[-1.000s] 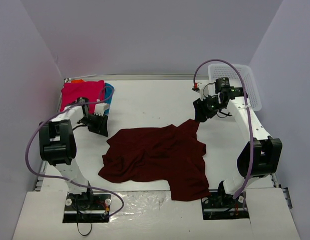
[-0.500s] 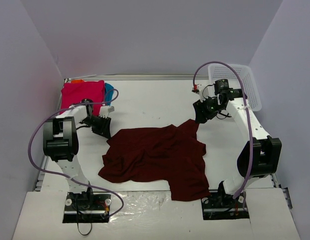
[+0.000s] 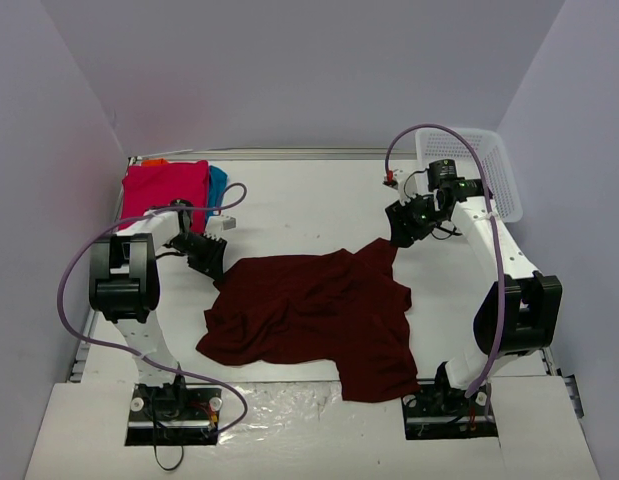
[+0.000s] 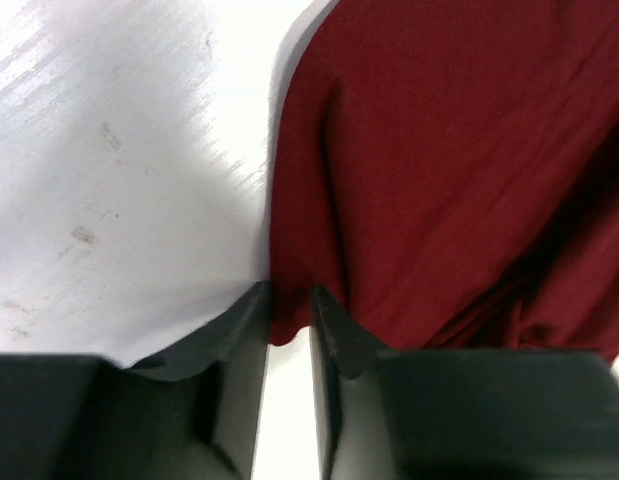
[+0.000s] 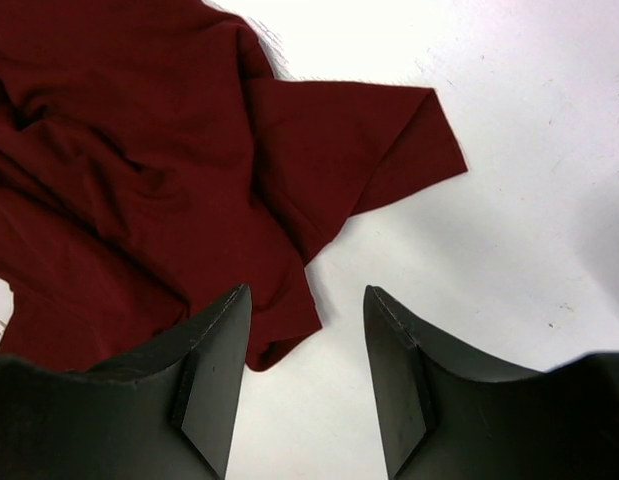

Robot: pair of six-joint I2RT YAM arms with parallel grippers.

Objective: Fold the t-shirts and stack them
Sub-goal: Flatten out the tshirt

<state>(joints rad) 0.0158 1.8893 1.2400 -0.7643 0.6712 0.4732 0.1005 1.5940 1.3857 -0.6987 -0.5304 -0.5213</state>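
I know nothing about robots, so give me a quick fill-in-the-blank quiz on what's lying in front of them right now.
The crumpled t-shirt in the middle is dark ____. The stacked t-shirt topping the far left corner pile is bright ____. The white mesh basket sits at the far ____ side. The right hand near the crumpled t-shirt has its fingers ____.
Missing words: maroon; pink; right; open.

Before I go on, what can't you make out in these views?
- Left wrist view: whether the left gripper pinches the maroon t-shirt; its fingers cover the contact.
- Top view: orange t-shirt and teal t-shirt, mostly hidden by the pink t-shirt.
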